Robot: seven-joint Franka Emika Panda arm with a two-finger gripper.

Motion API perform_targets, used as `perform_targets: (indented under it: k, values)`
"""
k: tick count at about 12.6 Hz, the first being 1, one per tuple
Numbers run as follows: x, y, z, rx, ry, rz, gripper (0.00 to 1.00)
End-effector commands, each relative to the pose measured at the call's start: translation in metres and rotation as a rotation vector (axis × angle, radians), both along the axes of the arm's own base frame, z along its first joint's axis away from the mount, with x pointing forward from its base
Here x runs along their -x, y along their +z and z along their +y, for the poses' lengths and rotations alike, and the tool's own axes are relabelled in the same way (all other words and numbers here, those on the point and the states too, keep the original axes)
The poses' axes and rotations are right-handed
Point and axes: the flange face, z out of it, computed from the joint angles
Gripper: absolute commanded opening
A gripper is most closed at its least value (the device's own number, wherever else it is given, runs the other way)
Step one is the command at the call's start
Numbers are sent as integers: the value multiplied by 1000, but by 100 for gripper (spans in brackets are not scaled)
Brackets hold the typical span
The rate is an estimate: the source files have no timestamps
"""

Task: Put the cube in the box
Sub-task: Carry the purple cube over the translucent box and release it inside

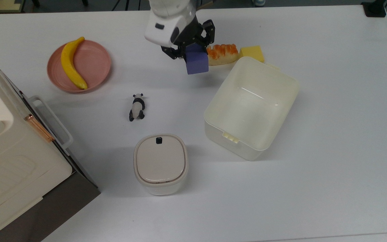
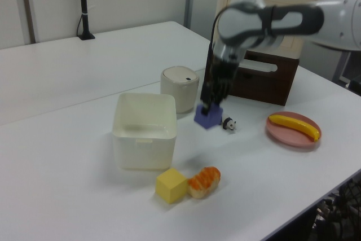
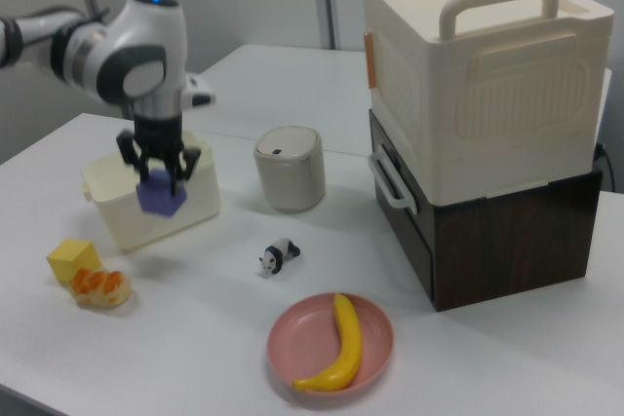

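1. In the top view, far left, a cream appliance (image 1: 8, 161) sits on a dark base at the tabletop's (image 1: 331, 168) edge.
2. To its right, a pink plate (image 1: 94, 64) carries a banana (image 1: 71, 64), which lies on the plate's left half.
3. Next, a toy panda (image 1: 137, 107) lies on the tabletop, between the plate and a lidded bin (image 1: 160, 164) with a black button that stands nearer the top view's bottom.
4. Above and right of the panda, the end effector (image 1: 193, 50) pinches the cube (image 1: 197, 63) between its two black fingers. The left view shows the cube (image 2: 208, 117) lifted clear of the tabletop, hanging under the end effector (image 2: 213, 105), just right of the box (image 2: 144, 134) and outside it.
5. In the right view, the cube (image 3: 160, 194) appears in front of the box's (image 3: 195, 207) wall, with the end effector (image 3: 157, 172) gripping it from above.
6. Right of the cube in the top view, an orange sushi piece (image 1: 222, 53) lies on the tabletop, and a yellow cube (image 1: 252, 53) sits just beside it; both are close to the box's far rim.
7. The box (image 1: 274, 84) stands open and is turned at an angle, with a latch tab on its near rim.
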Motion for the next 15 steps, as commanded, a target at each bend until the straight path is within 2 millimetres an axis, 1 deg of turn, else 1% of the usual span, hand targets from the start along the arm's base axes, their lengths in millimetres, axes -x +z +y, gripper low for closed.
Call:
perform_targets:
  k: [1, 2, 3, 5, 6, 7, 8, 9, 10, 11, 12, 13, 15]
  values:
    - [-48, 21, 25, -68, -77, -69, 20]
    - [-58, 18, 34, -89, -109, -122, 20]
    - [-66, 14, 49, -105, -141, -165, 20]
    - [-78, -14, 82, -101, -188, -189, 24]
    - [-80, -23, 98, -105, -196, -195, 24]
    - [-82, -22, 112, -118, -193, -196, 24]
    - [-81, -22, 117, -122, -202, -191, 24]
    - [-81, -22, 119, -121, -210, -186, 34]
    - [-78, -23, 128, -117, -187, -186, 37]
    - [-77, -26, 134, -111, -173, -184, 82]
    - [-75, -25, 138, -103, -163, -187, 100]
    - [-73, -24, 143, -99, -153, -186, 100]
    - [-73, -19, 142, -103, -186, -180, 100]
